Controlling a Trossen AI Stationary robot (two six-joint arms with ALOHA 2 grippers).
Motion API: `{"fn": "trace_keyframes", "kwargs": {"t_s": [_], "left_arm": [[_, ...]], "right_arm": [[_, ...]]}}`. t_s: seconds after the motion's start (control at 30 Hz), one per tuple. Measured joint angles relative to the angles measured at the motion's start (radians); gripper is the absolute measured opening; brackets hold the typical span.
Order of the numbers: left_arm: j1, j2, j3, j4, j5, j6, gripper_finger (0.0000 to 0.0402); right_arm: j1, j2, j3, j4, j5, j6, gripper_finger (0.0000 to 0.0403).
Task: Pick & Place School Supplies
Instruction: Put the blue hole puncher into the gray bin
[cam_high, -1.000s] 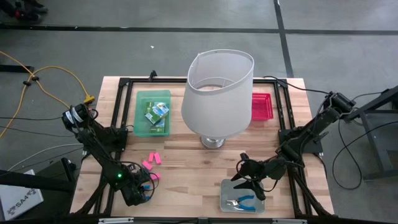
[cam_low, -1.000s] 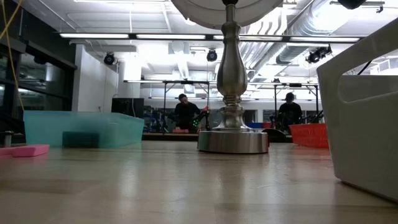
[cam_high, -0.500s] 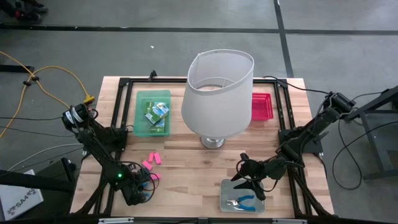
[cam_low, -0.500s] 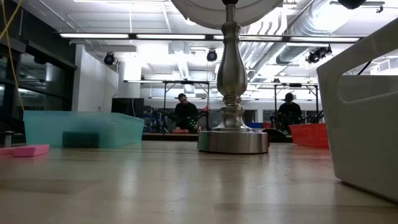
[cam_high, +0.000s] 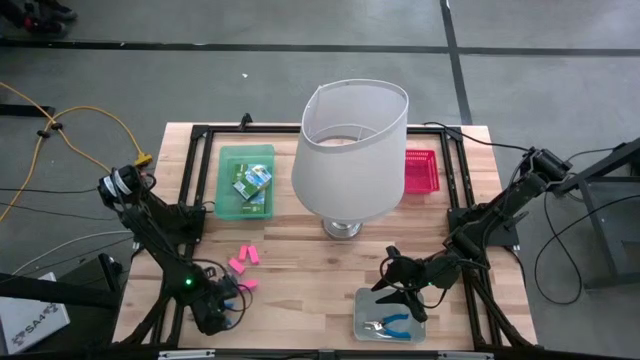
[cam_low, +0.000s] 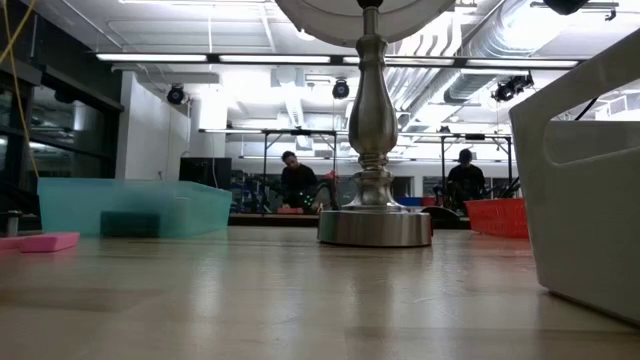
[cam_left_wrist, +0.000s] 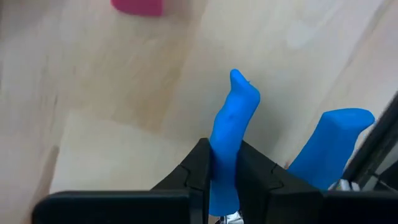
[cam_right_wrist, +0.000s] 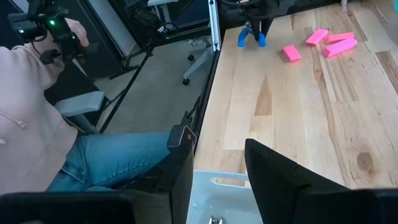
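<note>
My left gripper (cam_high: 226, 300) stands at the table's near left corner, pointing steeply down, shut on a blue-handled tool (cam_left_wrist: 231, 124); the same tool's second blue handle (cam_left_wrist: 333, 146) stands free beside the fingers. Pink erasers (cam_high: 245, 258) lie on the wood just beyond it, one (cam_left_wrist: 137, 6) at the edge of the left wrist view. My right gripper (cam_high: 400, 285) hovers open over the clear grey tray (cam_high: 365, 300), which holds another blue-handled tool (cam_high: 392, 323). Green-yellow boxes (cam_high: 252, 182) lie in the green tray (cam_high: 228, 160). My left gripper pinches one blue handle (cam_left_wrist: 225, 163) of the tool between its two fingers, coming from above and slanting down. The handle runs along the fingers, and its free end (cam_left_wrist: 244, 93) sticks out past their tips toward the table. Whether the tool touches the wood, I cannot tell.
A big white lampshade (cam_high: 350, 150) on a metal lamp foot (cam_low: 375, 225) stands mid-table. A red tray (cam_high: 420, 170) sits at the far right. Bare wood lies between the erasers and the clear tray. A person in a pink top (cam_right_wrist: 25, 112) sits beyond the table's edge.
My left arm has shifted and turned slightly over the blue-handled tool at the near left corner. The right arm, the erasers and the trays stay as they were.
</note>
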Motion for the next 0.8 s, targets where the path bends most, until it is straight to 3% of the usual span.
{"fn": "trace_keyframes", "kwargs": {"t_s": [0.3,0.63,0.8], "left_arm": [[0.011,-0.06,0.019,-0.005,-0.083,0.079,0.004],[0.082,-0.101,0.148,0.007,-0.371,0.511,0.004],[0.122,-0.101,0.165,0.133,-0.569,0.746,0.004]], "right_arm": [[0.0,0.0,0.001,-0.021,0.003,-0.004,0.0137],[0.0,0.0,0.001,-0.033,0.0,-0.002,0.0137],[0.0,0.0,0.001,-0.068,-0.004,0.004,0.0137]]}}
